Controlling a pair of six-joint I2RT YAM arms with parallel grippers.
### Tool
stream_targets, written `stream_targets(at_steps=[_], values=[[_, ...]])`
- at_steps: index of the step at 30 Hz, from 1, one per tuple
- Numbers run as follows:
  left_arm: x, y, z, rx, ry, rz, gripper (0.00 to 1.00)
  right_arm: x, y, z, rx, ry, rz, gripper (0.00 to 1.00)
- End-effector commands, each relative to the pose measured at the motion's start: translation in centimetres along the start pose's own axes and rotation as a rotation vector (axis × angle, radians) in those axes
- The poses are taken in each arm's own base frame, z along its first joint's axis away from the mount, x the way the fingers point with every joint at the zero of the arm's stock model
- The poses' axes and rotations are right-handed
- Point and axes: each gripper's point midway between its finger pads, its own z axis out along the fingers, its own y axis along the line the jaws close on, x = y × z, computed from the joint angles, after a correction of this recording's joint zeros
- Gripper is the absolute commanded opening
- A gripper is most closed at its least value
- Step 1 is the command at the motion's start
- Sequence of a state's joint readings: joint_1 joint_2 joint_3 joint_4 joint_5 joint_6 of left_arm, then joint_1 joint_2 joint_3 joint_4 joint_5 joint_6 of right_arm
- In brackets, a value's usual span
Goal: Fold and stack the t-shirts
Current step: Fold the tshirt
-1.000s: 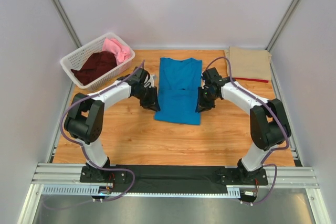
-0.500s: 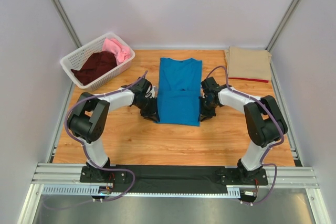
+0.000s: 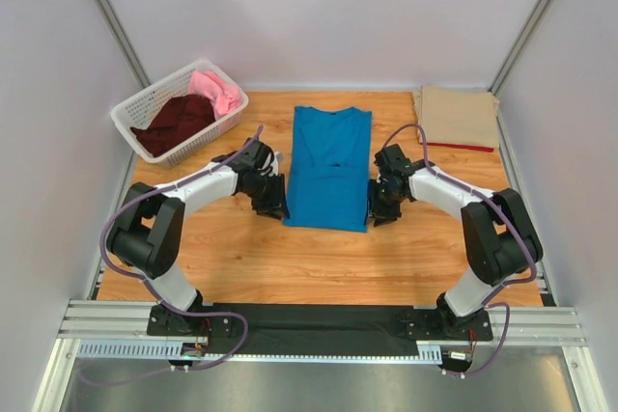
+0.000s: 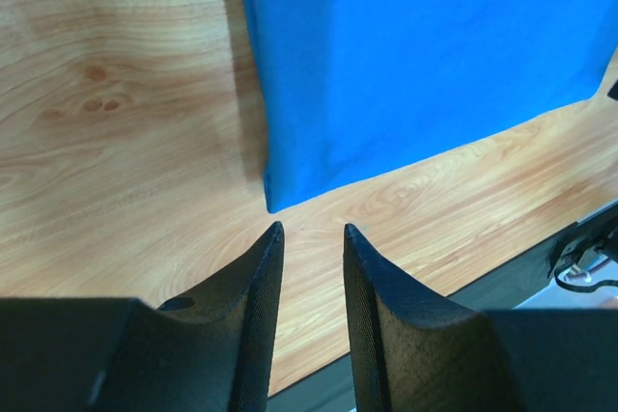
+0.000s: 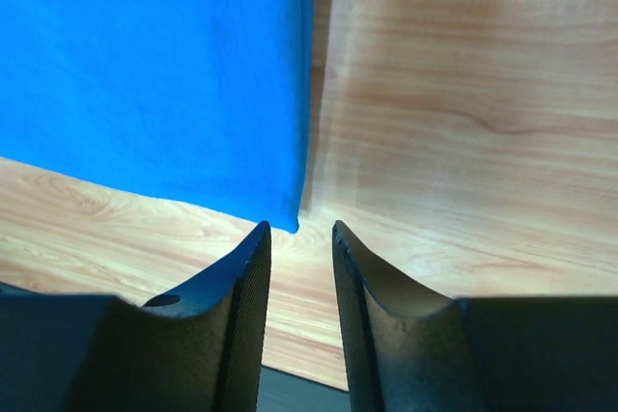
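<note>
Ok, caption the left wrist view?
Open, empty left gripper facing a corner of the blue t-shirt on the table.

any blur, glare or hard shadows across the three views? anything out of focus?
Top external: even diffuse light, sharp, only faint shadows on the table. Left wrist: blue t-shirt saturated, little weave visible, soft shadow beside its edge; end effector fingers dark, slightly soft. Right wrist: same shadow band along the shirt's edge, mild sheen on the table upper right.

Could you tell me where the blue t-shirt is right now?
In the top view, the blue t-shirt lies flat at the centre of the table, its near corners ahead of the left gripper and the right gripper.
</note>
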State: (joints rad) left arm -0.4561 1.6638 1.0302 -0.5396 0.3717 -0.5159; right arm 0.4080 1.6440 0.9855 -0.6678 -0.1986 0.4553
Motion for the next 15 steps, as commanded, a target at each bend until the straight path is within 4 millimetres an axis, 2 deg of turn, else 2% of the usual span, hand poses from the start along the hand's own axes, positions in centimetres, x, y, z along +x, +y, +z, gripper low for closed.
stream_targets(at_steps=[1,4,9,15], values=[[0.0,0.6,0.8,0.012,0.002,-0.029,0.38,-0.1,1.3,-0.4,-0.074,-0.017,0.010,0.34],[0.3,1.2,1.2,0.016,0.005,-0.056,0.39,0.4,1.8,0.0,-0.119,-0.005,0.016,0.35],[0.9,2.2,2.2,-0.006,0.024,-0.080,0.39,1.5,1.0,1.7,-0.111,0.020,0.043,0.36],[1.3,2.8,2.9,-0.011,0.042,-0.100,0.36,2.1,0.4,2.2,-0.098,0.024,0.050,0.29]])
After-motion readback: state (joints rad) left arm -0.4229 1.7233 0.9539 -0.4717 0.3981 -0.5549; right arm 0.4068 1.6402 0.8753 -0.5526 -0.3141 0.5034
